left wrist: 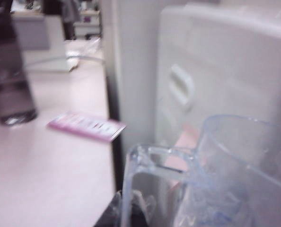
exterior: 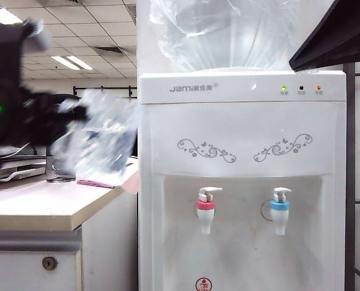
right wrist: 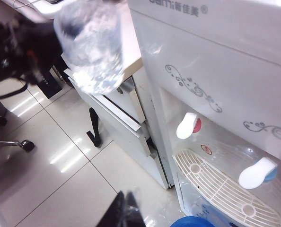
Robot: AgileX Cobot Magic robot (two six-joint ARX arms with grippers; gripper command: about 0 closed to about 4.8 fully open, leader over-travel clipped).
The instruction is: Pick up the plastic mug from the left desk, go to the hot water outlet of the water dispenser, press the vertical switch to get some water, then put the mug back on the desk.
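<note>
Towering at right: white water dispenser (exterior: 240, 182), big clear bottle (exterior: 225, 30) on top, holding water as far as its lower part shows. Below the floral scrolls, hot water outlet (exterior: 206, 209) with pink-red collar, its vertical switch (exterior: 209, 192) untouched; blue-collared tap (exterior: 280, 209) just to its right. Under the taps, white drip grille (right wrist: 225, 187), seen from the right wrist view.

At left: pale left desk (exterior: 40, 203), pink card (exterior: 95, 182) lying near its right edge, dark tumbler (left wrist: 10, 80) standing farther back.

Blurred in mid-air above the desk's right end, well away from the taps: plastic mug (exterior: 98, 136), clear and apparently partly filled with water, clamped by the handle in the closed left pincer (exterior: 77, 115).

Right pincer (right wrist: 126, 210) held high by the dispenser's upper right corner, closed, nothing visible in it.

Step in hand, by judgement: carrying the mug back to the desk. Best done level and upright, lowered onto the desk top with the base flat on it, clear of the pink card, before any opening of the pincer.
</note>
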